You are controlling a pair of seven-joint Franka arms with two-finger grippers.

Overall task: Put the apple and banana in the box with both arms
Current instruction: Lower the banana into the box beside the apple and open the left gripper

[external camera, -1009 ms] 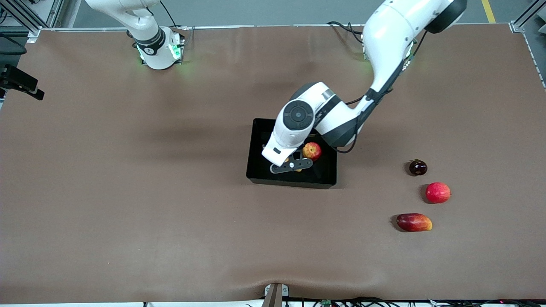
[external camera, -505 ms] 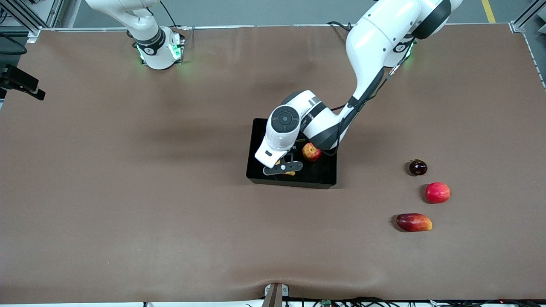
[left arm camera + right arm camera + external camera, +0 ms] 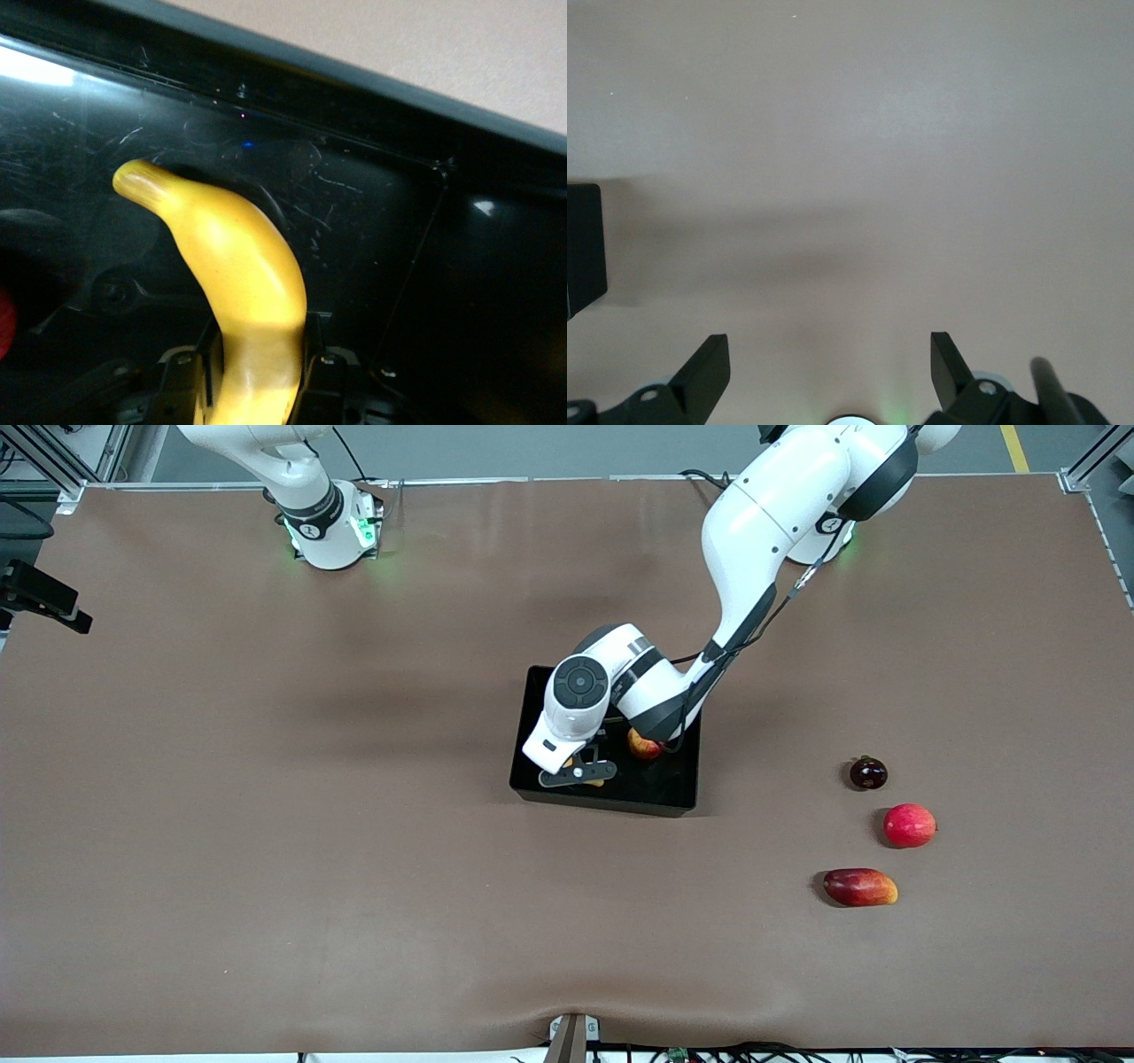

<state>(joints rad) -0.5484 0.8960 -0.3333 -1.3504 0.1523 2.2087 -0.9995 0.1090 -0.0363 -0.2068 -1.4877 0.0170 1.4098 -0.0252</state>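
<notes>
— Where is your left gripper (image 3: 257,376) just now?

— Down inside the box (image 3: 675,790), at the end toward the right arm. My fingers (image 3: 197,382) are pinching the banana (image 3: 232,282) around its middle, and the rest of it curves out over the glossy black floor. In the front view my own wrist hides nearly all of it; only a scrap of yellow shows.

— And the apple?

— The apple (image 3: 644,746) sits in the box too, beside my gripper toward the left arm's end, half covered by my forearm.

— Your right arm?

— It waits, drawn back near its base. The right gripper (image 3: 830,370) hangs over bare brown worktop (image 3: 266,868) with its fingers spread wide and nothing between them.

— Anything else out there?

— Three fruits well apart from the box, toward the left arm's end: a small dark round fruit (image 3: 868,773), a bright red round fruit (image 3: 909,825) nearer the camera, and a mango (image 3: 859,887) nearest of all.
</notes>
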